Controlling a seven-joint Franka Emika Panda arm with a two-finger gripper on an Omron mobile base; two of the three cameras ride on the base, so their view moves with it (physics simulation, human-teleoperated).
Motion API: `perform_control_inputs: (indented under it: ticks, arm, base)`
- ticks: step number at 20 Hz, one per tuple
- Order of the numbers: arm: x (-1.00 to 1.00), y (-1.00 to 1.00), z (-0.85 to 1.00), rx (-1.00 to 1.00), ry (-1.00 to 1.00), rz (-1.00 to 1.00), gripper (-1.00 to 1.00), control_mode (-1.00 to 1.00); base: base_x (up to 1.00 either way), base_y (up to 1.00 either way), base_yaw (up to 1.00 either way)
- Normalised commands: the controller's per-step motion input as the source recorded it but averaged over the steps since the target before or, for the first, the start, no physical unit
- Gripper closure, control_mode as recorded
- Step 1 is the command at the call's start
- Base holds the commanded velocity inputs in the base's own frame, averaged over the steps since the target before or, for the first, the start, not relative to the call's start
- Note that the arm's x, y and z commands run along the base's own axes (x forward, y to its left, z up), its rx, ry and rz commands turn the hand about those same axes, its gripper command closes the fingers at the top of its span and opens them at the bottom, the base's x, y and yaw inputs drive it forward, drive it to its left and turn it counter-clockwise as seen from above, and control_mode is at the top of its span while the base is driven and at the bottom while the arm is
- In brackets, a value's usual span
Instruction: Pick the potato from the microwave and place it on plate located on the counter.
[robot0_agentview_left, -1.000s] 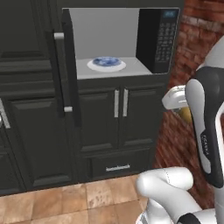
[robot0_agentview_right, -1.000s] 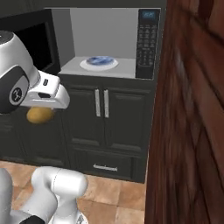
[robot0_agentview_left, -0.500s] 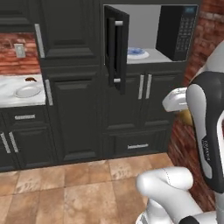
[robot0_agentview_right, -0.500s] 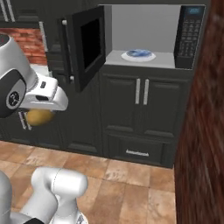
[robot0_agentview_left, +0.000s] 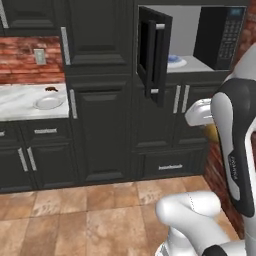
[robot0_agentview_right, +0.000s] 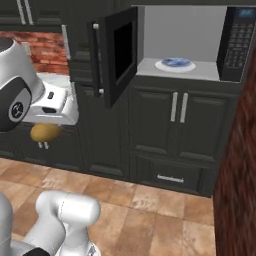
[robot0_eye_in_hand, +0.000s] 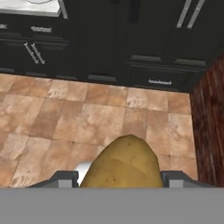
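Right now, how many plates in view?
2. A plain white plate on the marble counter at left; a blue-patterned plate inside the open microwave. Others could be hidden.
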Motion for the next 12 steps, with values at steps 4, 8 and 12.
perform_control_inputs:
  ticks: [4,8,12]
  arm:
    - [0.0,0.0,0.0,0.0,0.0,0.0,1.0,1.0]
    - [0.0,0.0,0.0,0.0,0.0,0.0,1.0,1.0]
    - [0.0,0.0,0.0,0.0,0.0,0.0,1.0,1.0]
  base:
    - [0.72,1.0,0.02]
    - [0.8,1.0,0.05]
    - [0.41,0.97,0.32]
